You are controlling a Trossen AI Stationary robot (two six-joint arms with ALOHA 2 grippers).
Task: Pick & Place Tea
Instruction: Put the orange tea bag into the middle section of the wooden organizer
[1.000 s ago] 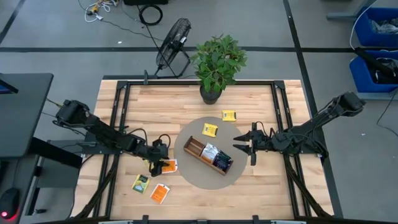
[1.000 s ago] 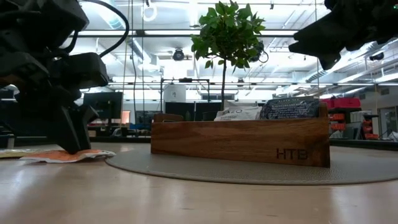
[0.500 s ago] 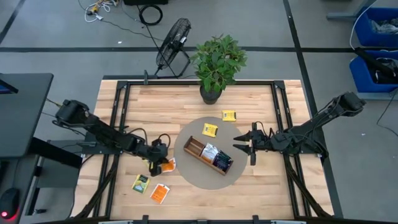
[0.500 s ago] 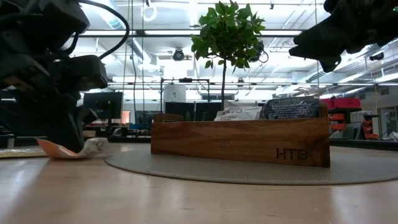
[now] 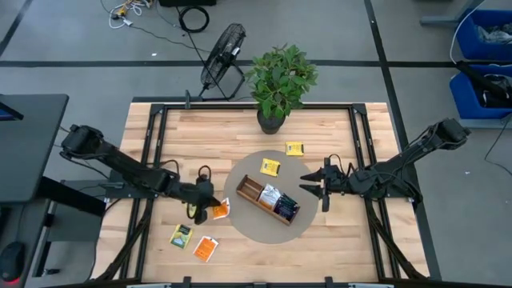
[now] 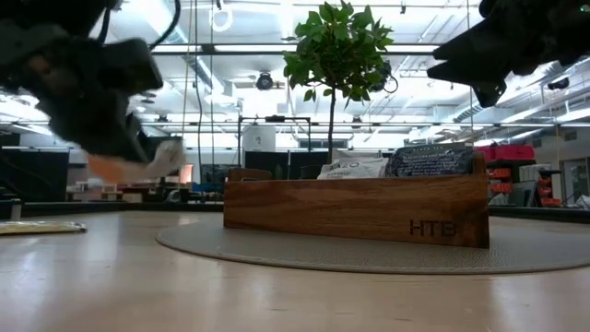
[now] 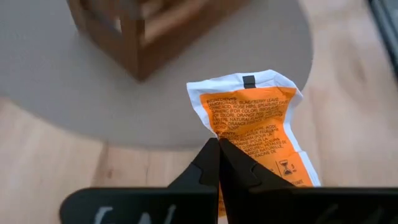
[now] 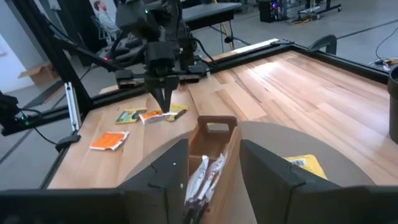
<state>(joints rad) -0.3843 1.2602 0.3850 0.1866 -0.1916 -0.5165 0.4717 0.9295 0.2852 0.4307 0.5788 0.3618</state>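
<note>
An orange sachet [image 7: 261, 134] is pinched in the left gripper [image 7: 219, 149], lifted clear left of the tray [image 5: 268, 200]. It should be carried level over an empty compartment. The right gripper [image 5: 310, 184] is spread, waiting.

- In the low view the left pincer [image 6: 124, 148] and the orange sachet [image 6: 129, 166] it grips are smeared by motion blur.
- The left wrist view cuts off the wooden tray [image 7: 140, 28] at 12 o'clock (only one corner shows), and the pinched sachet's lower end runs under the fingers [image 7: 208, 168].
- The print on the sachets in the tray [image 5: 276, 200] is too small to read from above.
- The right pincer [image 6: 484, 60] is cropped at the low view's 1 o'clock edge.
</note>
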